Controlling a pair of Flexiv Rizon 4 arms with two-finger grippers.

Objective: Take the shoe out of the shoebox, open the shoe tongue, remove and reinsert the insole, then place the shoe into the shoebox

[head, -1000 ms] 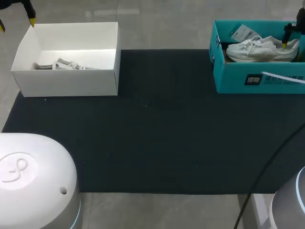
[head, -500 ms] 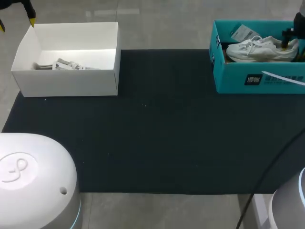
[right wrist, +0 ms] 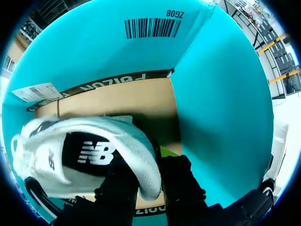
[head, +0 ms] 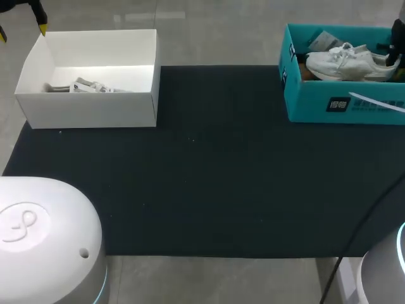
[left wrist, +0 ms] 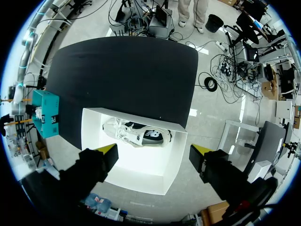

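- Black-topped table (head: 209,164): white box (head: 88,109) at the far left, teal shoebox (head: 342,104) at the far right.
- The white box holds a second shoe (head: 88,86), standing on its sole.
- White shoe (head: 348,63) is inside the teal shoebox, heel at the box's right end, toe toward its left.
- Right arm (head: 398,35) reaches down into the shoebox; right jaws pinch the shoe's heel, one finger on each side.
- Left arm (head: 31,9) hangs above the white box's far-left corner; left jaws spread wide, holding nothing.
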